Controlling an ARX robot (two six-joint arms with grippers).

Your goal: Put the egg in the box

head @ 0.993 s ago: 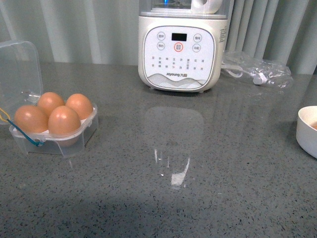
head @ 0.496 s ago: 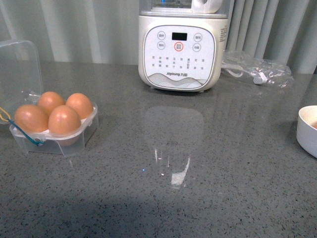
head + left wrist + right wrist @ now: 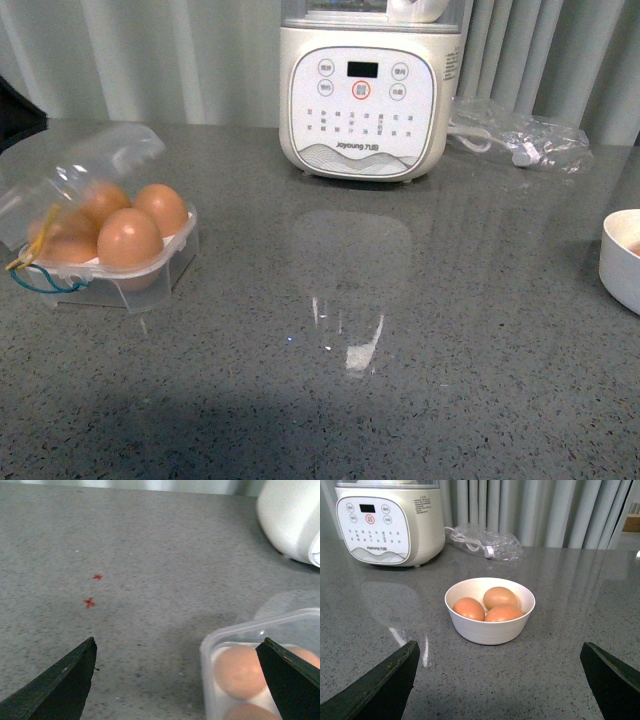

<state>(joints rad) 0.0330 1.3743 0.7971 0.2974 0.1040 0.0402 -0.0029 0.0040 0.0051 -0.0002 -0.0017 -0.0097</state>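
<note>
The grey worktop (image 3: 420, 350) is carrying everything, with the white appliance (image 3: 362, 100) standing well beyond both pincers. The left pincer (image 3: 178, 640) is hanging wide apart, gripping nothing, with the clear box (image 3: 150, 262) lying just under one finger. Its lid (image 3: 90, 165) is tilting half-shut. The right pincer (image 3: 500, 644) is also gaping wide, facing the bowl (image 3: 490, 627) straight ahead. The eggs are sitting in the box. The likely risk: pressing the lid crookedly could be cracking a shell or trapping the loose elastic loop (image 3: 40, 280).
</note>
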